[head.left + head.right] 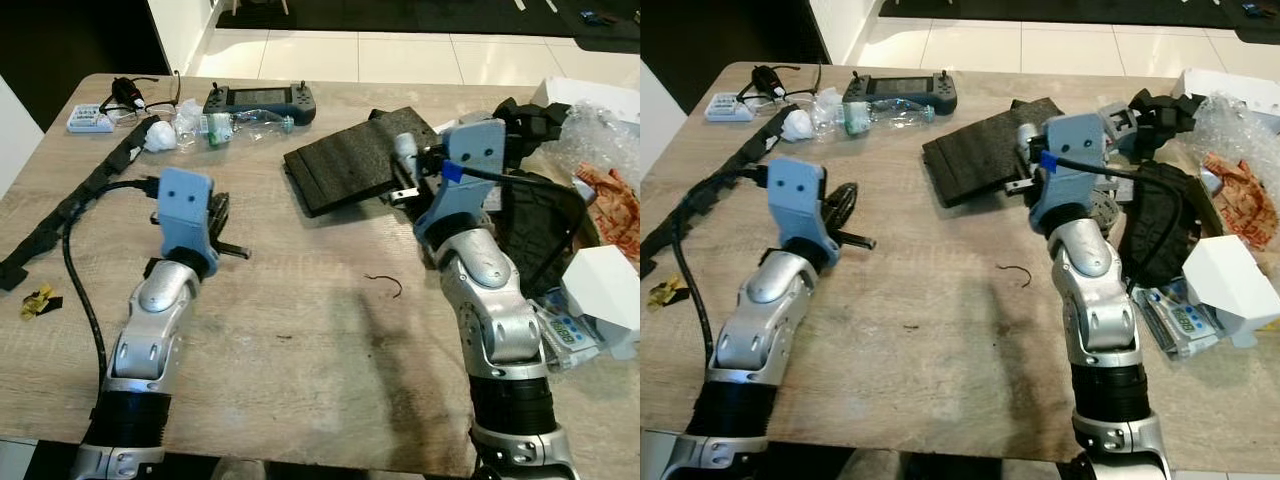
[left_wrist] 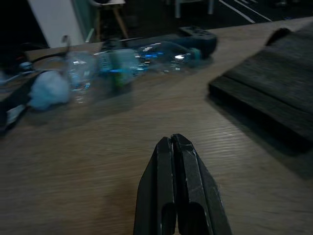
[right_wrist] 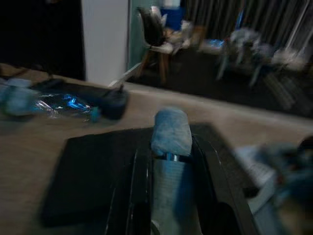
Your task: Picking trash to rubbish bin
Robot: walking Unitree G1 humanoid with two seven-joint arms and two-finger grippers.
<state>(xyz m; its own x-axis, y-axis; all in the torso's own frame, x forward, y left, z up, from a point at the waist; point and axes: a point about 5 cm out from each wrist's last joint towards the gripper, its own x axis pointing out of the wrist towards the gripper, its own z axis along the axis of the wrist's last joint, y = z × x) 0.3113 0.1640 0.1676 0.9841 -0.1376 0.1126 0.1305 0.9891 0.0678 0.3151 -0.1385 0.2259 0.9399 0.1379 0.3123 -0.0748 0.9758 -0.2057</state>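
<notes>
Right wrist view, right tool clamps pale blue-white rolled trash wad.

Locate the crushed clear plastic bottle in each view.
Left eye: bottle at far table edge, before the black controller.
Right eye, same spot.
Left wrist, ahead of the shut left gripper.
Right wrist, beside controller.
Shared landmark: the controller.

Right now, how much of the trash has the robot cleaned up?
Nothing looks binned yet. The right gripper grips a pale tube-shaped piece over the black foam pad. The left gripper is shut and empty. The crushed plastic bottle and white wad remain on the table.
</notes>
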